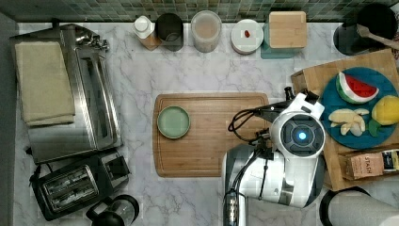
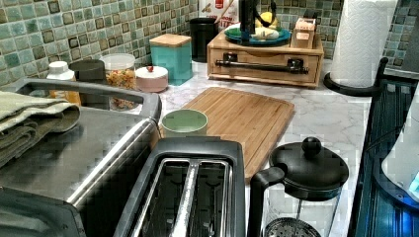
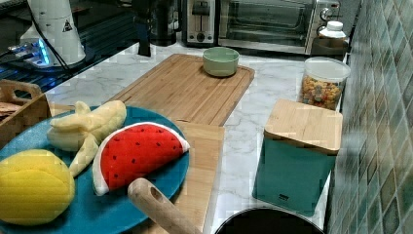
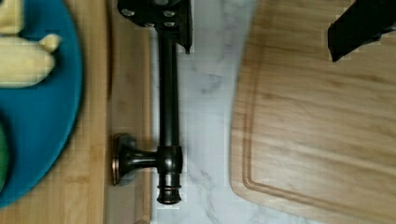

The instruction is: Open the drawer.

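The drawer [image 2: 264,72] is the front of a light-bamboo box at the top view's right, and it sits flush and shut. Its long black bar handle [image 2: 259,64] runs across the front; the wrist view shows the bar [image 4: 169,93] and one end post close up. My gripper [image 4: 259,32] is open and hangs over the handle. One finger [image 4: 161,16] sits well above the bar and the other finger [image 4: 359,28] is out over the cutting board. In the left view the gripper [image 2: 248,24] is a dark shape above the box top.
A blue plate [image 1: 362,136] of toy fruit rests on the box [image 1: 315,75]. A bamboo cutting board [image 1: 211,150] with a green bowl [image 1: 173,122] lies just in front of the drawer. A teal box [image 1: 284,33], jars, toaster [image 1: 75,186], French press [image 2: 304,182] and paper towel roll [image 2: 363,39] ring the counter.
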Robot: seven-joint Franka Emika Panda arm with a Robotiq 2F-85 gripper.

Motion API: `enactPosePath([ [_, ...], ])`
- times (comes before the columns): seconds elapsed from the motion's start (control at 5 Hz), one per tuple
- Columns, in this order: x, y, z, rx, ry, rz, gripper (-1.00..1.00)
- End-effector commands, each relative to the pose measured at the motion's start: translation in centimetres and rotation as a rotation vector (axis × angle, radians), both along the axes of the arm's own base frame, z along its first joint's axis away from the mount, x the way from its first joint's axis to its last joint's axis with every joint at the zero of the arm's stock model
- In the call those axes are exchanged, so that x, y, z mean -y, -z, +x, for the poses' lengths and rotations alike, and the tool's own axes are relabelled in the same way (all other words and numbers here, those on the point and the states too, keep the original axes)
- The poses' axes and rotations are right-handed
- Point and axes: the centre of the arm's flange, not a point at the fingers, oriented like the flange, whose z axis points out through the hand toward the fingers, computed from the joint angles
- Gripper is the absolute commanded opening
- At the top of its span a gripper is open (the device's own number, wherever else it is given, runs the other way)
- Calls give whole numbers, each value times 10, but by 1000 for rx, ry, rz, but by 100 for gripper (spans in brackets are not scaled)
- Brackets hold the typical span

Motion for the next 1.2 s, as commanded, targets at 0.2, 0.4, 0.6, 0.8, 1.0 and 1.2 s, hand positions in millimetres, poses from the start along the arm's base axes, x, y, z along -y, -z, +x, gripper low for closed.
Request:
enactPosePath([
  [0.2,41,12,-11,39,-128,-75,100],
  [0.4,53,23,-10,50,-131,-70,100],
  [0.6,67,31,-9,19,-111,-46,100],
  [0.8,75,41,-9,-5,-73,-41,100],
  [1.0,80,51,-11,22,-38,-56,100],
  [1.2,95,59,-10,36,-41,-54,100],
])
